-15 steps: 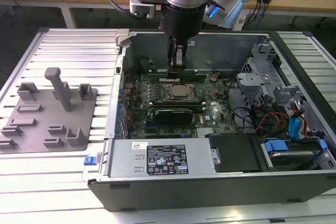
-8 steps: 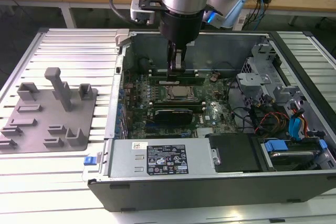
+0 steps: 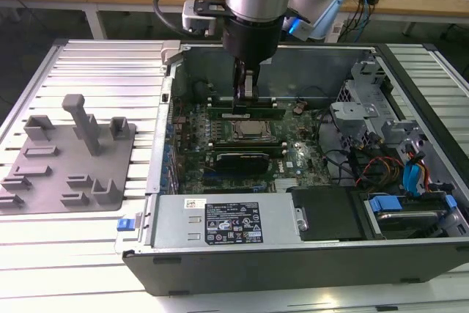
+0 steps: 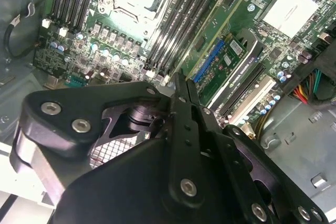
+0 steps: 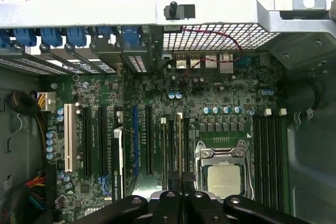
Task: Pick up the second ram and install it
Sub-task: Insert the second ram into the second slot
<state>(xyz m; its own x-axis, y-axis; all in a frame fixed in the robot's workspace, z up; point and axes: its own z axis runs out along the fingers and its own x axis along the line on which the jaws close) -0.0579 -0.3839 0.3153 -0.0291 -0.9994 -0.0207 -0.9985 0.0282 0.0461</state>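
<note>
Second ram (image 3: 271,113) clamped edge-up in my pincer (image 3: 247,110), sticking out either side of it. Pickup done. CPU socket (image 3: 249,131) just beside pincer, lower down. Cannot tell whether stick is seated; I judge install unfinished.

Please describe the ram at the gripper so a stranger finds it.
Inside the open case, find the silver processor. Close by, the ram is the long, thin green stick held midway by the gripper; the slots around it are black.
</note>
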